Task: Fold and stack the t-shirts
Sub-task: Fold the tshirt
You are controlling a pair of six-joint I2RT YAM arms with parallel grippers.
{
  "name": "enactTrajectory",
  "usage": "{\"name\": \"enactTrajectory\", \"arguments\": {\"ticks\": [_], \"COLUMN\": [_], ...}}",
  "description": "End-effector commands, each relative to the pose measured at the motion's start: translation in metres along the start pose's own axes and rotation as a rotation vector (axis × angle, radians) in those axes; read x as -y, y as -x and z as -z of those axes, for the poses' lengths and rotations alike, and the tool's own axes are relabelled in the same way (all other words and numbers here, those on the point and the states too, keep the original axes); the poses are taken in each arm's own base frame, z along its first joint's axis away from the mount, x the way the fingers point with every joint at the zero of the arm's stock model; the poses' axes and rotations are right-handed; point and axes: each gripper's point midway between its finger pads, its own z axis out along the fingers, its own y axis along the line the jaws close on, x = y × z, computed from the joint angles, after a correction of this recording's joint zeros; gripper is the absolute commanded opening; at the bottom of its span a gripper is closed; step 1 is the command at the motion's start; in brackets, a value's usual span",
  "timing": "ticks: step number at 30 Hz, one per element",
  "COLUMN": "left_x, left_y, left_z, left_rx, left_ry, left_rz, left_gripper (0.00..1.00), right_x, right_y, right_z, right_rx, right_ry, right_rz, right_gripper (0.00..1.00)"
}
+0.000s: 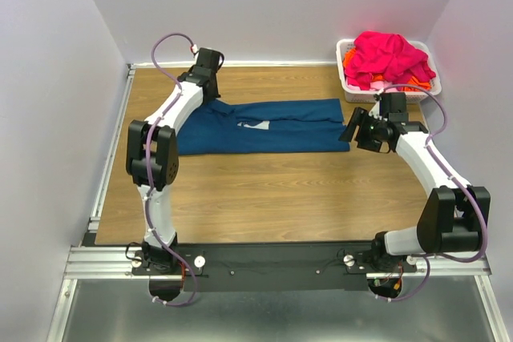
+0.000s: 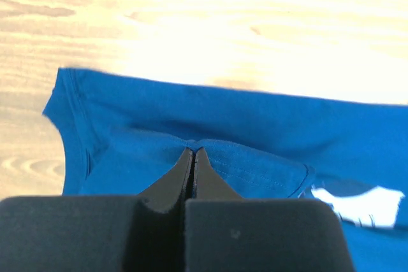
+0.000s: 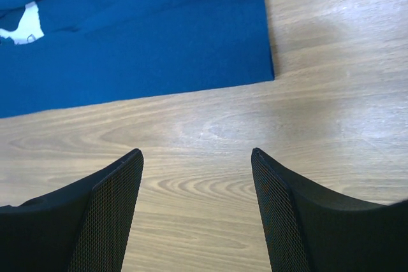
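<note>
A dark teal-blue t-shirt [image 1: 272, 126] lies folded lengthwise across the far half of the wooden table, a pale print [image 1: 252, 125] showing near its middle. At the shirt's far left end my left gripper [image 1: 210, 94] is shut, its tips [image 2: 192, 151] pinching a small ridge of the blue cloth [image 2: 255, 119]. My right gripper [image 1: 351, 130] hovers just off the shirt's right end and is open; its fingers [image 3: 121, 183] frame bare wood, with the shirt's hem [image 3: 159, 62] beyond them. Magenta-pink t-shirts [image 1: 389, 58] and a bit of orange cloth [image 1: 414, 82] are heaped in the basket.
A white plastic basket [image 1: 347, 84] stands at the far right corner against the wall. Grey walls close in the table on the left, back and right. A metal rail [image 1: 264, 260] with both arm bases runs along the near edge.
</note>
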Motion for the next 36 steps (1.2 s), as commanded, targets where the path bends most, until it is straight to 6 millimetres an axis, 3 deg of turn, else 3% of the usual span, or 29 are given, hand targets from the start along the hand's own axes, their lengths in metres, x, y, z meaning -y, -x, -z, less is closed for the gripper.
{"name": "enactTrajectory", "arguments": {"ticks": [1, 2, 5, 8, 9, 11, 12, 14, 17, 18, 19, 20, 21, 22, 25, 26, 31, 35, 36], "left_x": [0.001, 0.001, 0.002, -0.006, -0.016, -0.029, -0.036, -0.057, -0.081, -0.081, -0.085, -0.088, -0.090, -0.092, -0.108, -0.119, -0.137, -0.136, -0.134], "left_y": [0.012, 0.012, 0.011, 0.019, 0.026, 0.032, 0.029, 0.029, -0.008, -0.005, -0.024, -0.033, -0.054, -0.061, -0.084, -0.092, -0.120, -0.155, -0.170], "left_z": [-0.018, -0.020, -0.020, -0.008, 0.006, 0.021, 0.036, 0.047, 0.063, 0.062, 0.061, 0.058, 0.052, 0.048, 0.025, 0.014, -0.011, -0.014, -0.010], "left_rx": [0.043, 0.041, 0.036, 0.069, 0.099, 0.127, 0.138, 0.164, 0.139, 0.147, 0.122, 0.108, 0.066, 0.048, -0.017, -0.048, -0.139, -0.235, -0.262], "left_ry": [0.028, 0.027, 0.022, 0.039, 0.049, 0.056, 0.042, 0.045, 0.019, 0.005, -0.008, -0.008, -0.012, -0.018, -0.059, -0.058, -0.055, -0.098, -0.104], "left_rz": [-0.019, -0.020, -0.018, 0.011, 0.039, 0.082, 0.101, 0.168, 0.222, 0.234, 0.240, 0.241, 0.243, 0.251, 0.308, 0.331, 0.363, 0.421, 0.428], "left_gripper": [0.06, 0.11, 0.42, 0.57, 0.62, 0.66, 0.66, 0.66, 0.61, 0.57, 0.51, 0.32, 0.28, 0.21, 0.19, 0.13, 0.13, 0.13, 0.12], "right_x": [-0.006, -0.005, -0.004, -0.005, -0.007, -0.011, -0.014, -0.020, -0.026, -0.028, -0.033, -0.033, -0.036, -0.037, -0.036, -0.035, -0.019, 0.014, 0.029], "right_y": [-0.011, -0.012, -0.010, -0.004, -0.002, 0.001, 0.006, 0.007, 0.015, 0.017, 0.021, 0.020, 0.026, 0.027, 0.031, 0.031, 0.026, -0.001, -0.017], "right_z": [-0.002, -0.002, -0.005, -0.010, -0.014, -0.018, -0.022, -0.030, -0.042, -0.045, -0.049, -0.055, -0.059, -0.062, -0.076, -0.080, -0.104, -0.121, -0.123], "right_rx": [-0.038, -0.040, -0.040, -0.026, -0.024, -0.022, -0.007, -0.015, -0.004, -0.004, 0.002, -0.008, 0.007, 0.007, 0.005, 0.003, 0.024, -0.007, -0.031], "right_ry": [0.044, 0.042, 0.035, 0.032, 0.037, 0.060, 0.074, 0.107, 0.143, 0.155, 0.179, 0.186, 0.199, 0.207, 0.213, 0.211, 0.160, 0.035, -0.009], "right_rz": [0.012, 0.010, 0.000, -0.023, -0.040, -0.069, -0.077, -0.105, -0.137, -0.142, -0.151, -0.160, -0.160, -0.165, -0.175, -0.182, -0.220, -0.278, -0.320], "right_gripper": [0.76, 0.75, 0.75, 0.75, 0.75, 0.74, 0.73, 0.72, 0.65, 0.63, 0.58, 0.56, 0.54, 0.51, 0.39, 0.34, 0.32, 0.32, 0.32]}}
